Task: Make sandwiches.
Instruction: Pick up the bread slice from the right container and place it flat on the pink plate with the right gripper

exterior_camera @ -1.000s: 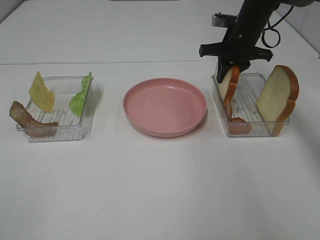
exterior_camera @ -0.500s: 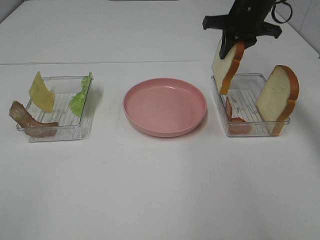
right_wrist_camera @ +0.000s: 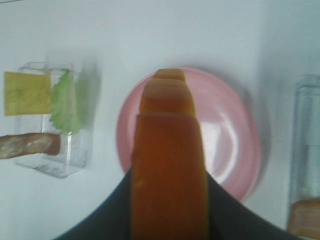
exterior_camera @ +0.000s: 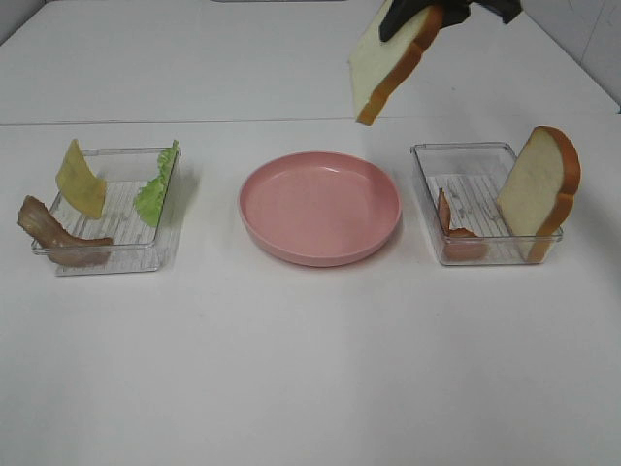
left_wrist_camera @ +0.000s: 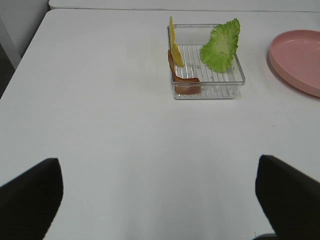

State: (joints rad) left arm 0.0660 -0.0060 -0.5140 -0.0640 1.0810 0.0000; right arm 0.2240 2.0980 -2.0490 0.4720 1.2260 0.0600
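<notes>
No sandwiches are in view; the toy parts lie apart. My right gripper [exterior_camera: 419,17] is at the top edge of the high view, shut on a white bread slice [exterior_camera: 388,60] with an orange-brown crust. The slice hangs tilted above the far right rim of the pink plate [exterior_camera: 320,207]. In the right wrist view the crust [right_wrist_camera: 167,165] fills the middle, over the plate [right_wrist_camera: 232,150]. A second bread slice [exterior_camera: 539,189] leans in the right tray [exterior_camera: 480,150] beside a bacon strip [exterior_camera: 454,231]. My left gripper [left_wrist_camera: 160,200] is open, well short of the left tray [left_wrist_camera: 207,92].
The left tray [exterior_camera: 107,257] holds a yellow cheese slice [exterior_camera: 80,180], a green lettuce leaf [exterior_camera: 158,186] and a bacon strip [exterior_camera: 53,233] hanging over its edge. The left wrist view shows the same lettuce [left_wrist_camera: 220,45], cheese [left_wrist_camera: 172,40] and bacon [left_wrist_camera: 182,80]. White table all around.
My right gripper has lifted the bread slice out of the right tray and carried it up and left, toward the plate. Everything else is unmoved.
</notes>
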